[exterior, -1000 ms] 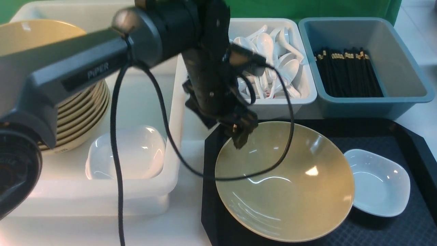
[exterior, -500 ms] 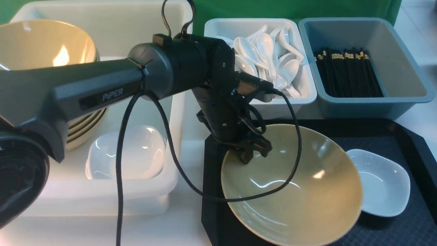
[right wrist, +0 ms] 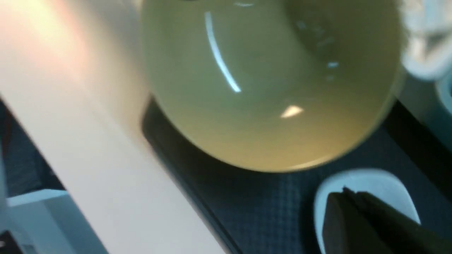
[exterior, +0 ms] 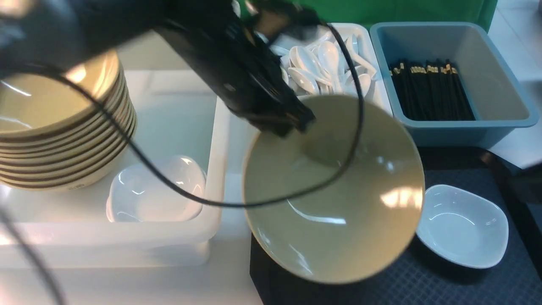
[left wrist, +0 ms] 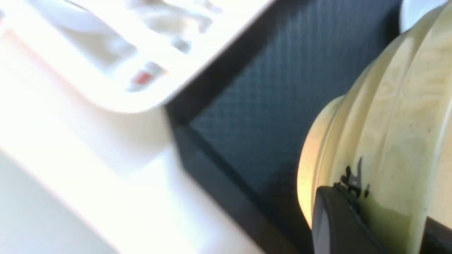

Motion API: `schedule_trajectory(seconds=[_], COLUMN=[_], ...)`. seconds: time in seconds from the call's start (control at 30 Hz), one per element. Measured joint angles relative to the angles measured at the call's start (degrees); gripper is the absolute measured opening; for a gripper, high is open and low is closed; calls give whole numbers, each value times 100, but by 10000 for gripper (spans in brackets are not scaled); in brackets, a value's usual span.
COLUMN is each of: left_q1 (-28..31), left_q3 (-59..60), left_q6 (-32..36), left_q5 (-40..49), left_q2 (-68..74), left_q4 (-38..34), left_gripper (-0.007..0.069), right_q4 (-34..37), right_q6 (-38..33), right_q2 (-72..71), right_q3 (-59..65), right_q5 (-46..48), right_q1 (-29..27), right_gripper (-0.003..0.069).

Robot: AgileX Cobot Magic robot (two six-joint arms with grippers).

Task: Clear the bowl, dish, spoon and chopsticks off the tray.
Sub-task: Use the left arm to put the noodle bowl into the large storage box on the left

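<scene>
Left claw (exterior: 298, 123) held big shiny yellow-tan bowl (exterior: 334, 190), middle of front view | right claw (right wrist: 349, 211) pinched shut, shown in right wrist view's lower right and at front view's right edge

The bowl (exterior: 334, 190) is glossy and smooth, like glazed ceramic, throwing back bright highlights; just beside it, the dish (exterior: 463, 226) has a shiny white glaze. Under the bowl, the tray (exterior: 449, 275) looks like dark plastic, its base finely textured. The spoons (exterior: 332, 59) beyond the bowl are slick white, and the blue-grey tub (exterior: 474, 123) beyond it looks like smooth plastic with a soft sheen.
</scene>
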Motion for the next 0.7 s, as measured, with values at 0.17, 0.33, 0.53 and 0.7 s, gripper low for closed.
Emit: schedule_trajectory(seconds=[0.17, 0.33, 0.53, 0.7], left_q1=[1424, 3777, 6318, 6867], left_q3=[46, 52, 87, 86], left_q6=[-123, 98, 760, 738], left_q5=[372, 876, 1143, 725], left_q2=[-1083, -1546, -1241, -910], left_q4=[-215, -801, -2584, -2741], left_gripper=[4, 4, 4, 4], right_q4=[579, 653, 718, 456], right_q6=[-503, -753, -1072, -1099], right_q2=[1103, 1993, 2593, 2667], right_q3=[-1034, -2029, -2598, -2610], right_q5=[-123, -240, -245, -169], right_q1=[377, 1167, 1846, 1881], right_gripper=[34, 34, 34, 34])
